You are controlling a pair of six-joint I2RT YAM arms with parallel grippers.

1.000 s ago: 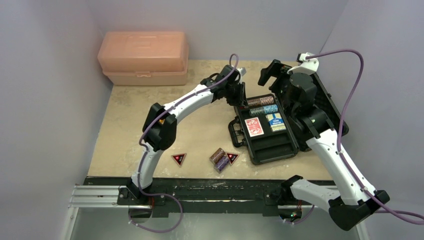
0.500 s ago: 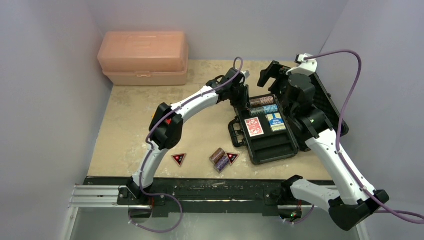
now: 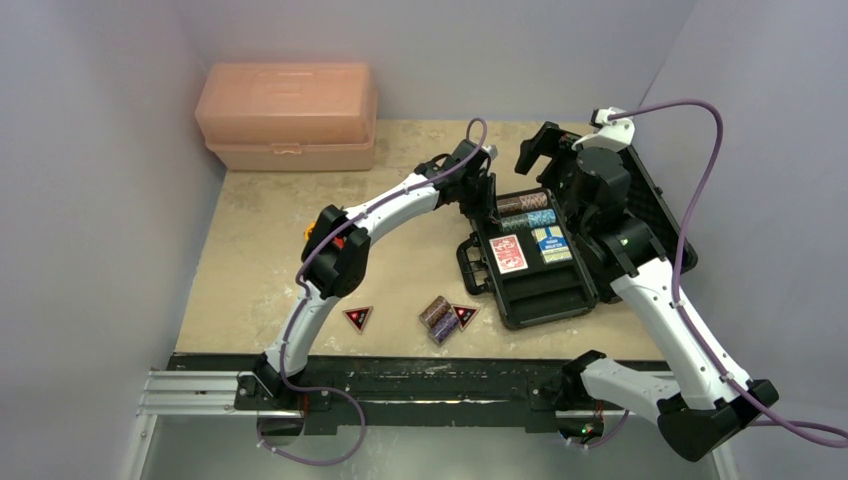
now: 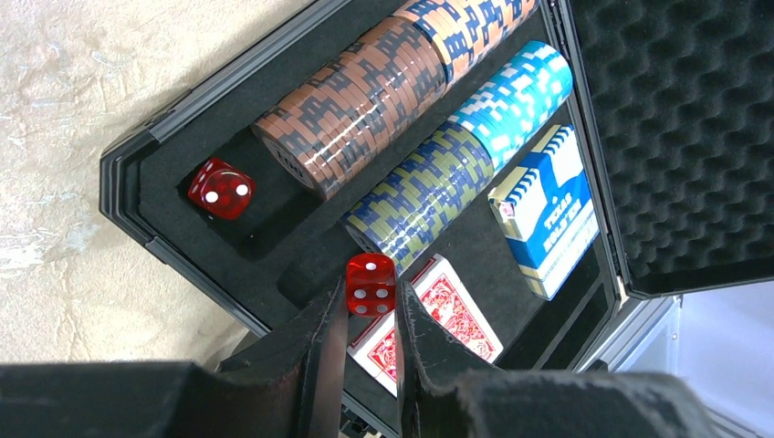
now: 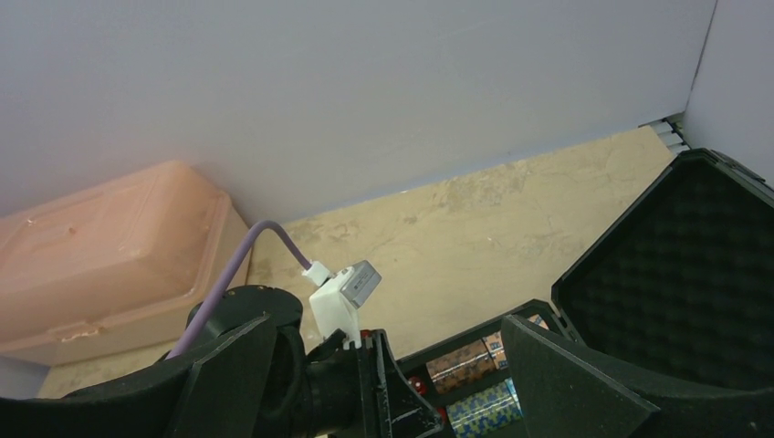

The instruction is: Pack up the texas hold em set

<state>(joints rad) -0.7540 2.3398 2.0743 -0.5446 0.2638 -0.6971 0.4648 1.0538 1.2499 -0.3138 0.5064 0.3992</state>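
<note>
The small black case lies open at the right, its foam lid raised. In it are chip stacks, a red deck, a blue deck and one red die in a foam slot. My left gripper is shut on a second red die, held over the case's far-left corner. My right gripper is open and empty above the case's far edge. On the table lie a loose chip stack and two black-red triangular tokens.
A large peach plastic box stands shut at the back left. Walls close in the table at the back, left and right. The case handle sticks out toward the table's middle.
My left gripper has come down a little with the die, over the case's corner. The right arm has stayed put.
</note>
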